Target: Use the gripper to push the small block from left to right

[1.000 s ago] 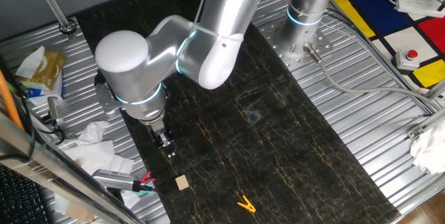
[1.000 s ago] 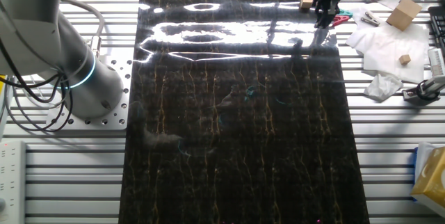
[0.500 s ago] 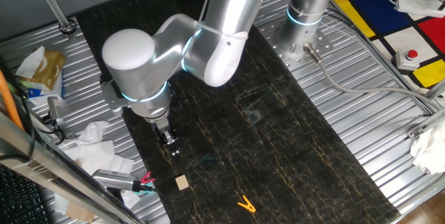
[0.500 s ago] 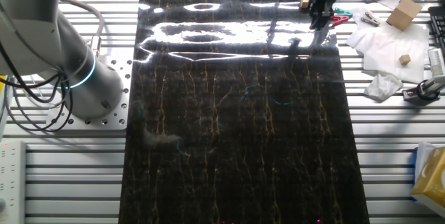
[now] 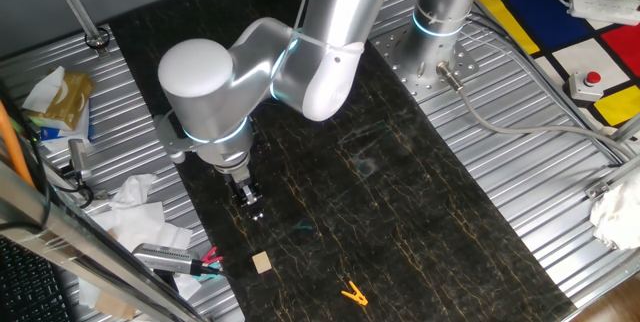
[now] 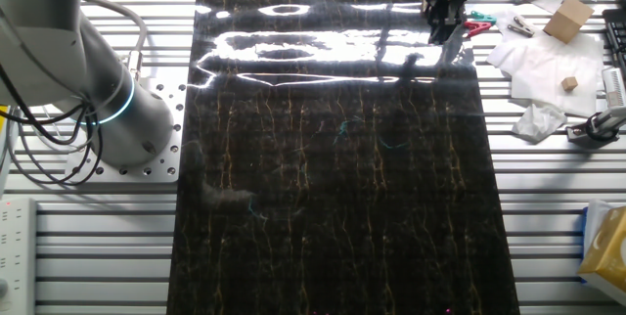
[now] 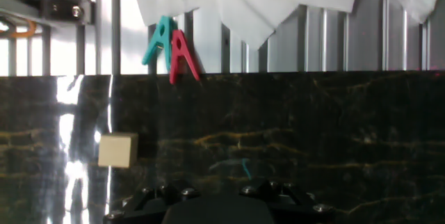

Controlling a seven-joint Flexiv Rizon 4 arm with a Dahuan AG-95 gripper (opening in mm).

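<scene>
The small block (image 5: 262,263) is a tan wooden cube lying on the black marbled mat (image 5: 400,202), near its front left edge. My gripper (image 5: 251,208) hangs from the silver arm just above the mat, a short way behind the block and not touching it; its black fingers look pressed together with nothing between them. In the other fixed view the gripper (image 6: 437,23) stands in front of the block and hides it. The hand view shows the block (image 7: 117,149) ahead and to the left, with only the gripper's dark body (image 7: 215,206) at the bottom edge.
A yellow clip (image 5: 353,293) lies on the mat right of the block. Red and teal clips (image 7: 174,50) sit at the mat's edge beside crumpled white tissue (image 5: 135,212). Larger wooden blocks (image 6: 567,20) and a second arm's base (image 5: 440,12) stand off the mat.
The gripper has slid a little inward, away from the mat's edge, closer to the block's line. In the other fixed view it now covers the block. The block has not moved.
</scene>
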